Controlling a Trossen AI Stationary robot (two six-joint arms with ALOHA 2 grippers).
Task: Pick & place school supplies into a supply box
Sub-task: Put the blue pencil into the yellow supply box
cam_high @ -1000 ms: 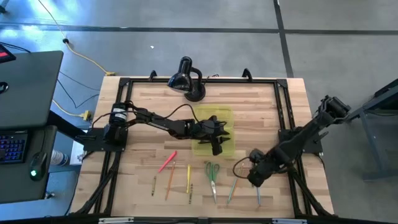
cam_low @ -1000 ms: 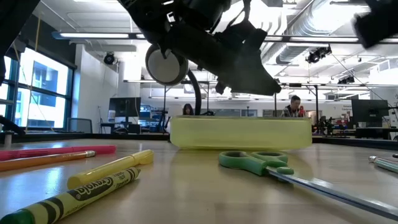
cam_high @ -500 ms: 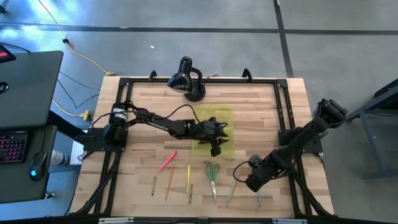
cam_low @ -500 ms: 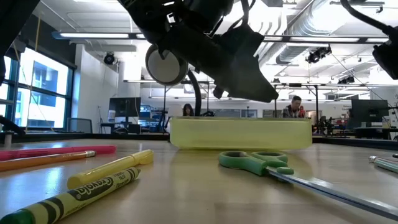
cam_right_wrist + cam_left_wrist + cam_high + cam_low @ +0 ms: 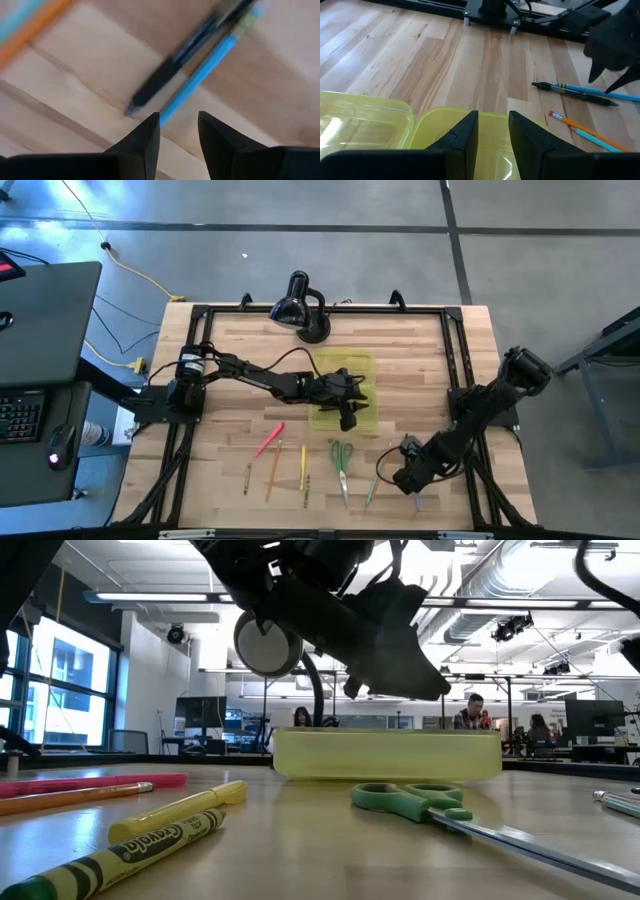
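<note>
the right gripper (image 5: 408, 480) hangs low over the near right part of the table, its two dark fingers (image 5: 145, 142) set a little apart with nothing between them. its own camera shows what the overhead one barely does: a black pen (image 5: 185, 57) and a blue pencil (image 5: 200, 75) lying side by side on the wood just beyond the tips, and an orange pencil (image 5: 30, 27) off to one edge. from above these are only thin slivers by the gripper.

the left gripper (image 5: 347, 416) sits over the supply box (image 5: 345, 393) in the middle of the table, fingers (image 5: 465, 137) slightly parted and empty, with the yellow-green plastic showing right under them.

along the near edge lie the green-handled scissors (image 5: 342, 460), a pink-red marker (image 5: 269, 440), an orange pencil (image 5: 273, 470) and a yellow marker (image 5: 303, 466). the level view adds a labelled yellow crayon (image 5: 180, 825) up close.

a black desk lamp (image 5: 298, 305) stands at the far edge, beyond the box.
</note>
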